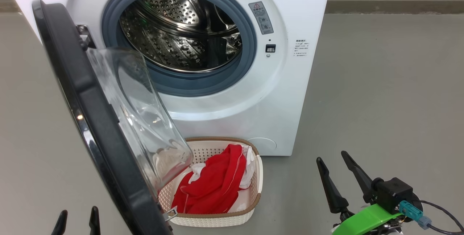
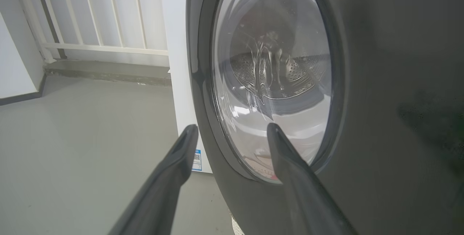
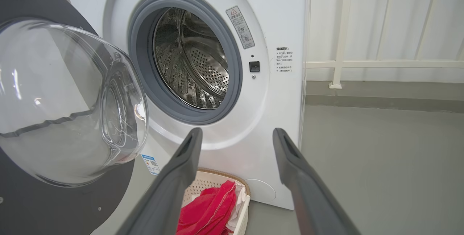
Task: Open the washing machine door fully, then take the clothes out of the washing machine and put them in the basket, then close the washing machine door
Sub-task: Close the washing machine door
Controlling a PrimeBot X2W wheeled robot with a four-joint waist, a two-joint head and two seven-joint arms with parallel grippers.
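The white washing machine [image 1: 290, 93] stands ahead, and what shows of its steel drum [image 1: 181, 32] holds no clothes. Its door [image 1: 98, 119] is swung out to the left, the glass bowl facing the drum. On the floor in front sits the cream basket [image 1: 217, 220] holding the red and white clothes [image 1: 214, 184]. My left gripper [image 1: 78, 217] is open at the lower left, close to the door's outer black ring [image 2: 380, 82], not touching it. My right gripper [image 1: 335, 160] hangs open and holds nothing, right of the basket, which shows again as the basket [image 3: 243, 209] between the fingers in the right wrist view.
Grey floor [image 1: 380, 100] spreads to the right of the machine and to the left of the door. A white railing [image 3: 380, 62] and a low kerb run behind the machine. The open door overhangs the basket's left end.
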